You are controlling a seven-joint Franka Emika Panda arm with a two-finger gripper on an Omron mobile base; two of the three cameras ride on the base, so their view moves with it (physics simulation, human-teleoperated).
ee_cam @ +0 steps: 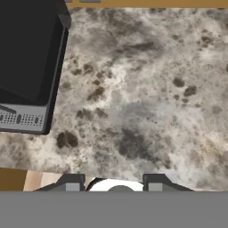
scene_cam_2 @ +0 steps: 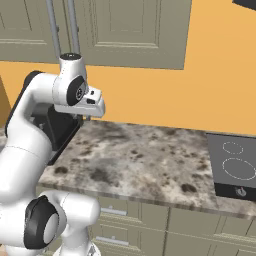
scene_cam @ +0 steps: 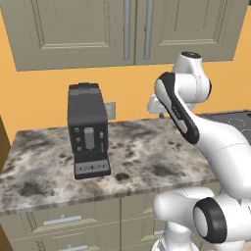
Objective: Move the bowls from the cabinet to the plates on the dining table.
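- Hand view: my fingertips [ee_cam: 72, 183] sit at the bottom edge, spread apart, nothing between them.
- My gripper [ee_cam: 113, 185] looks straight down at the speckled stone counter [ee_cam: 147, 98], hanging above it with no contact.
- Same view, upper left: black coffee machine [ee_cam: 26, 58] seen from above, its drip tray at the lower left.
- Left base view: my hand [scene_cam: 158, 104] is up at about the height of the machine's top, to the right of the coffee machine [scene_cam: 88, 130] and apart from it.
- Right base view: my hand [scene_cam_2: 85, 107] is over the left end of the counter [scene_cam_2: 150, 155], coffee machine [scene_cam_2: 57, 127] mostly hidden behind my arm.
- Cabinet [scene_cam: 93, 29] is on the wall above the counter, both doors closed, two long silver handles [scene_cam: 127, 29] side by side at the middle. In the right base view the cabinet [scene_cam_2: 130, 30] is also shut.
- Bowls: can't tell where, presumably behind those doors; nothing visible.
- Wall outlet [scene_cam: 111, 110] just right of the coffee machine.
- Cooktop [scene_cam_2: 235, 167] at the right end of the counter, well apart from me.
- Drawers [scene_cam: 63, 220] with short handles under the counter.
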